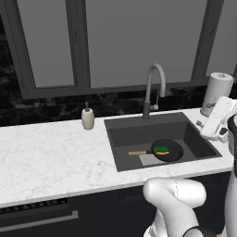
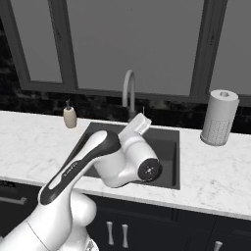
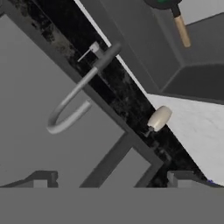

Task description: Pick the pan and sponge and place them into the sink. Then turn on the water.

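Note:
The black pan (image 1: 172, 152) lies on the floor of the dark grey sink (image 1: 121, 135), its wooden handle (image 1: 137, 152) pointing left. On the pan rests the green and yellow sponge (image 1: 161, 149). My gripper (image 3: 111, 180) is open, its two tips wide apart with nothing between them. It hovers over the sink's right side and looks toward the gooseneck faucet (image 3: 74, 98). The pan's edge (image 3: 164, 3) and handle (image 3: 181, 28) sit at the top of the hand view. No water runs from the faucet (image 1: 155, 85).
A beige soap dispenser (image 1: 88, 118) stands on the marble counter (image 1: 51, 157) left of the sink. A paper towel roll (image 1: 216, 94) stands at the back right. Dark window frames rise behind the faucet. My arm (image 2: 117, 157) covers much of the basin in the right base view.

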